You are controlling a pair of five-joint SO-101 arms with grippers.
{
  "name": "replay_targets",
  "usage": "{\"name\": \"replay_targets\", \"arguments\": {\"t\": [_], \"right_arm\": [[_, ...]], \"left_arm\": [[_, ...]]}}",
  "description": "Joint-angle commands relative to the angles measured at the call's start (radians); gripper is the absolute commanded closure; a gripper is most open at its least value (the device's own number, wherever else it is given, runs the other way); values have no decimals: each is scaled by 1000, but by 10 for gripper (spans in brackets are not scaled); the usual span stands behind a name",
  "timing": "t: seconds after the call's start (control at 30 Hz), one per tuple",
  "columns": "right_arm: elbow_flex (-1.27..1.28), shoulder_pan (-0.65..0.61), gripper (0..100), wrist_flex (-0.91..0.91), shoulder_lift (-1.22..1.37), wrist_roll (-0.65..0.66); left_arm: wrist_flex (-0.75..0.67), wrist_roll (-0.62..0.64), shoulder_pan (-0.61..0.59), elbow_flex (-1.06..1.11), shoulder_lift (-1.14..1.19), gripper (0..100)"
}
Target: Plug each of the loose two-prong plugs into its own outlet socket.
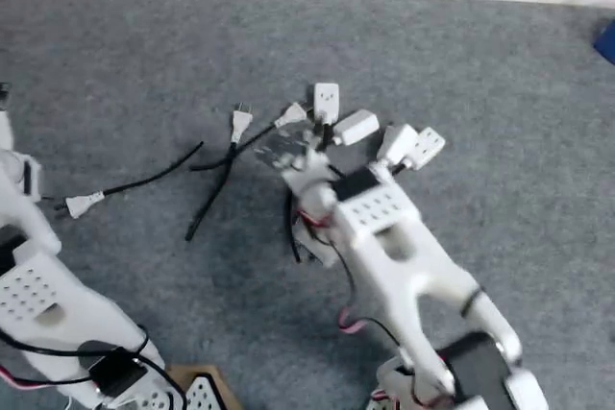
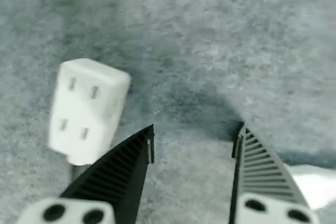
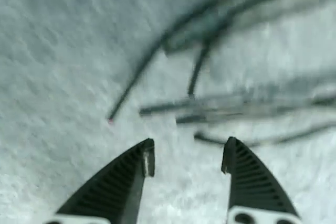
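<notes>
High view: on the grey carpet [image 1: 480, 64], four white outlet blocks [image 1: 327, 100] cluster near centre. Two loose plugs [image 1: 240, 123] lie at their 9 o'clock and a third plug [image 1: 83, 204] far out at 8 o'clock, trailing black cords [image 1: 216, 180]. An arm [image 1: 384, 218] ends beside the cluster.

Left wrist view: the left gripper [image 2: 193, 135] has its fingers spread over carpet, with one outlet block [image 2: 86, 108] just beside a fingertip.

Right wrist view: the right gripper [image 3: 186, 150] is likewise spread, with blurred cords [image 3: 198, 69] ahead.
</notes>
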Motion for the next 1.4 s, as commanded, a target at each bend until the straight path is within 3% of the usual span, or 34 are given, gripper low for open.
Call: {"name": "replay_targets", "arguments": {"t": [0.0,0.17,0.33,0.47,0.57,0.73,0.97,1.13,1.23,1.37], "right_arm": [[150,84,782,-33,-157,-9],[292,170,782,-68,-255,-20],[384,173,782,-145,-263,-55],[389,173,782,-147,-263,-55],[389,173,782,-145,-263,-55],[390,176,782,-145,-263,-55],[394,176,782,-145,-263,-55],[397,176,782,-147,-263,-55],[397,176,782,-148,-263,-55],[398,176,782,-150,-263,-55]], "left_arm": [[75,-17,131,108,-24,726],[69,-17,219,311,-133,726],[74,-28,288,467,-285,745],[201,-221,369,549,-410,777],[322,-287,466,578,-479,777],[468,-290,642,578,-524,778],[539,-284,888,575,-529,779],[539,-170,1041,539,-530,779],[546,-80,1006,453,-545,779],[542,-54,769,337,-641,779]]}}
